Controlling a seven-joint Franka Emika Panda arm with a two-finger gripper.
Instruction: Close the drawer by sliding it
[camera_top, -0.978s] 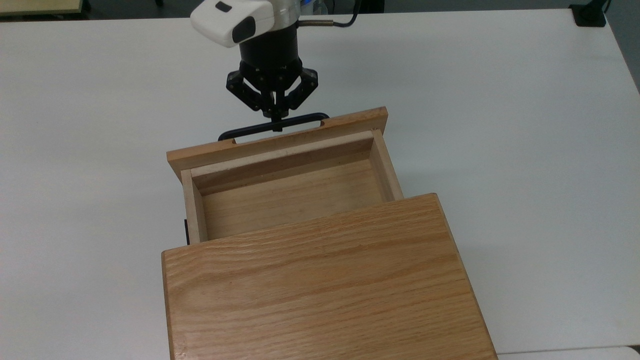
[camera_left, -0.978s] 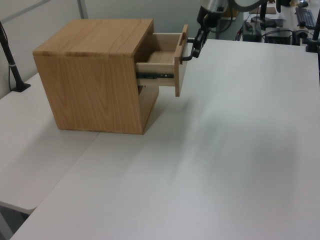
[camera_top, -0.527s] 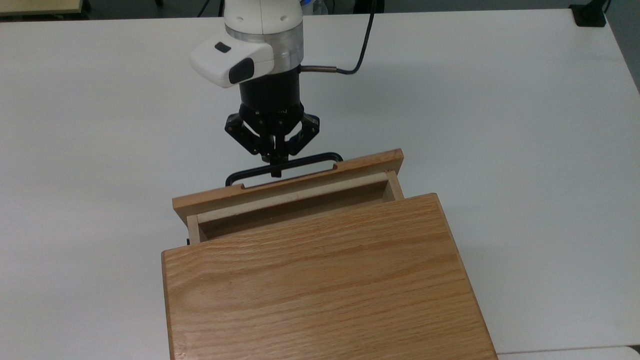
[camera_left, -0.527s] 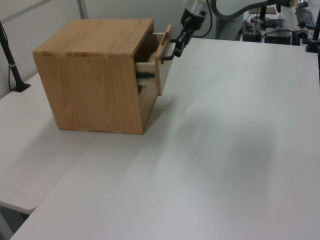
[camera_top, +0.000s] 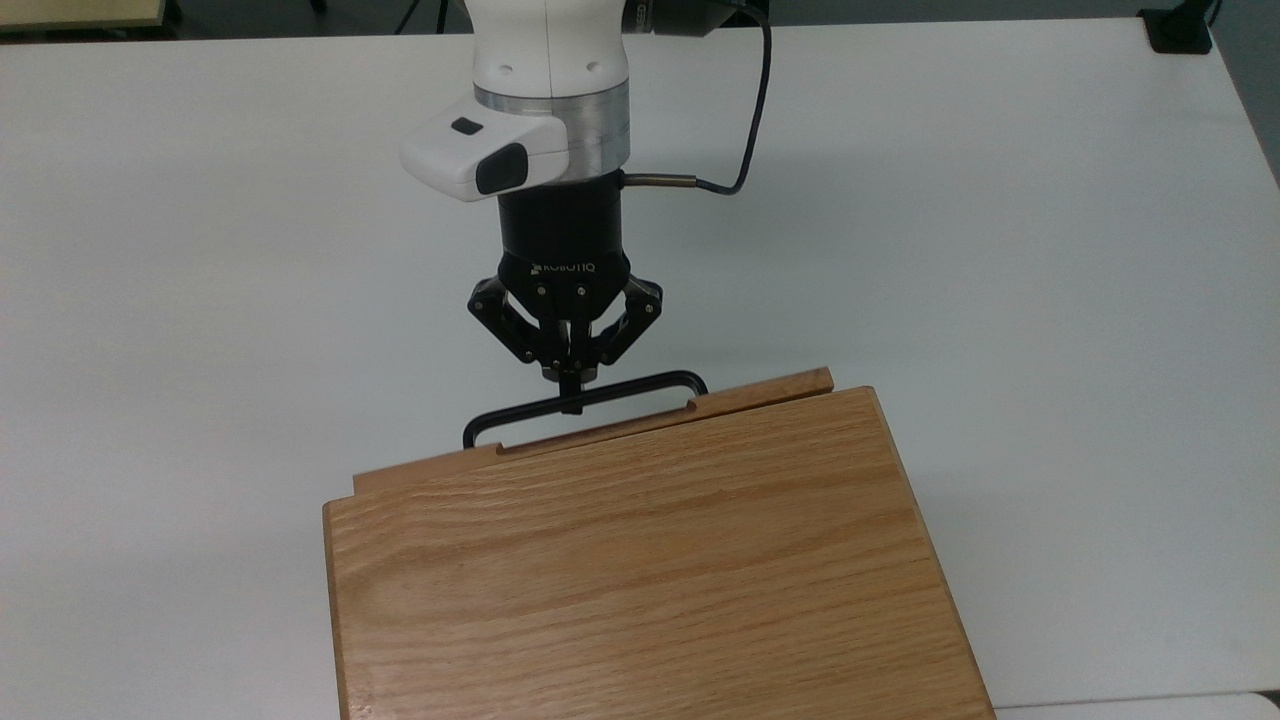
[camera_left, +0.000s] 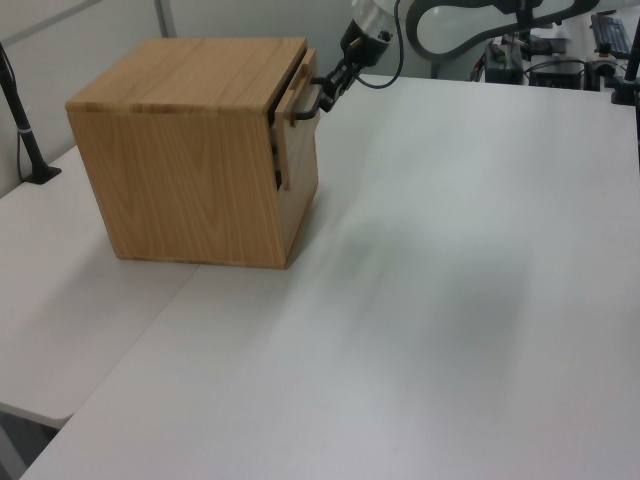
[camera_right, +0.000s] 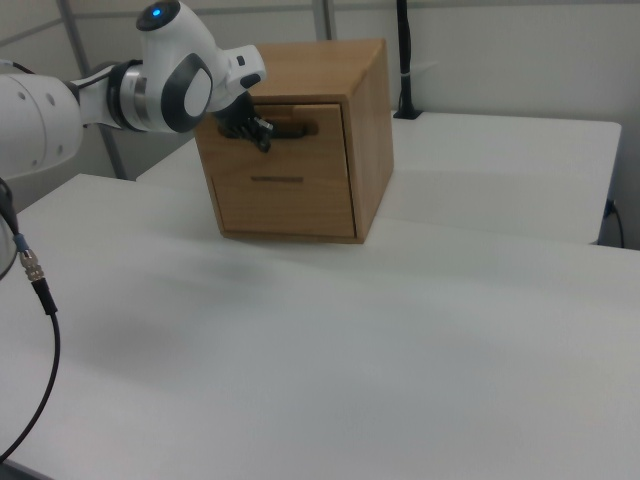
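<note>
A: What is hiding at the top view's left?

B: The cabinet (camera_top: 640, 560) is running off the near edge, and its top is covering the drawer (camera_top: 760, 393) except a thin strip of front panel.

A: And in the left view?

B: The drawer front (camera_left: 297, 85) is sitting slightly skewed against the cabinet's top right corner.

A: The gripper (camera_top: 570, 390)?

B: Its fingers are pinching together on the black handle (camera_top: 640, 384); in the right view the gripper (camera_right: 262, 133) is partly blocking the handle.

A: Since a second ago?

B: The drawer is sliding in; its inside is no longer showing, and the arm is reaching nearer the cabinet.
</note>
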